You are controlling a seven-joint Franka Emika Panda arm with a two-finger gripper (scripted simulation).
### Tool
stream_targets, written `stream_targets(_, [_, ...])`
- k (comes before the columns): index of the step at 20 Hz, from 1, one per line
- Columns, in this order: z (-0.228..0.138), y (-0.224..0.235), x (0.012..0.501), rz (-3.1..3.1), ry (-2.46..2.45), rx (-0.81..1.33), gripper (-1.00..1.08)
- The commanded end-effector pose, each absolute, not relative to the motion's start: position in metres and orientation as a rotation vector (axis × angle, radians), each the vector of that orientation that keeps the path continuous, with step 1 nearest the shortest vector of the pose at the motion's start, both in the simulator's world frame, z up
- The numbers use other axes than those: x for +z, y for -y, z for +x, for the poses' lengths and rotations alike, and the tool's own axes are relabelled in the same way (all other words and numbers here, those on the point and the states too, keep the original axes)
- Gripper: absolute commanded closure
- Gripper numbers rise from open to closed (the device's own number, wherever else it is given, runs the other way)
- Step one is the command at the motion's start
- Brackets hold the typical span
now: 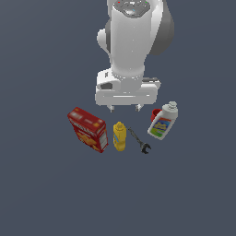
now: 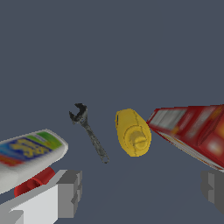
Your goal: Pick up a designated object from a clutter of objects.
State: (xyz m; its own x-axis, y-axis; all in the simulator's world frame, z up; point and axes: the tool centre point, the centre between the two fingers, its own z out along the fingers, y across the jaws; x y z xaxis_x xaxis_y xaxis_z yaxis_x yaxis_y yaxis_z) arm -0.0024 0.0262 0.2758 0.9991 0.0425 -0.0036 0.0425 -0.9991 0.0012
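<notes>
**A:** Where does the cup (image 1: 156, 113) lie relative to the tool (image 1: 124, 108)?

**B:** In the exterior view the cup sits toward that view's right of the tool, on the counter (image 1: 46, 184), tucked against the neck end of the bottle (image 1: 163, 121). Only a sliver of red shows past the bottle there. The tool hangs above the clutter, roughly over the gap behind the mustard (image 1: 119, 136) and wrench (image 1: 139, 140), so it is not yet over the cup.

**A:** What is the tool's condition?

**B:** Spread wide, holding nothing. In the wrist view one finger (image 2: 70, 192) and the other finger (image 2: 213, 189) stand far apart with bare counter between them.

**A:** Does the wrist view confirm the offset?

**B:** Yes. The cup (image 2: 33, 183) appears just beside one finger, on its outer side, partly under the bottle (image 2: 28, 155). It is not between the fingers. The mustard (image 2: 133, 132) and wrench (image 2: 89, 136) lie nearer the centre line; the box (image 2: 192, 131) lies on the other finger's side.

**A:** What does the next move require?

**B:** In my judgement, a sideways shift toward the cup's side until the cup is centred between the fingers, then descent. The bottle touches or nearly touches the cup; I cannot tell which. A finger coming down on that side risks striking the bottle. The cup's own orientation is too hidden to state.
</notes>
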Motion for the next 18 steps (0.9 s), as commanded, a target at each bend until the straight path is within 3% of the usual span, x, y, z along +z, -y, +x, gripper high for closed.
stream_targets(1, [-0.007,-0.046,0.26,3.131,-0.141,-0.006,-0.92])
stream_targets(8, [-0.038,-0.117,0.201,3.091,-0.43,-0.004,-0.92])
stream_targets(18, [-0.113,-0.206,0.127,3.009,-0.852,0.0,-0.92])
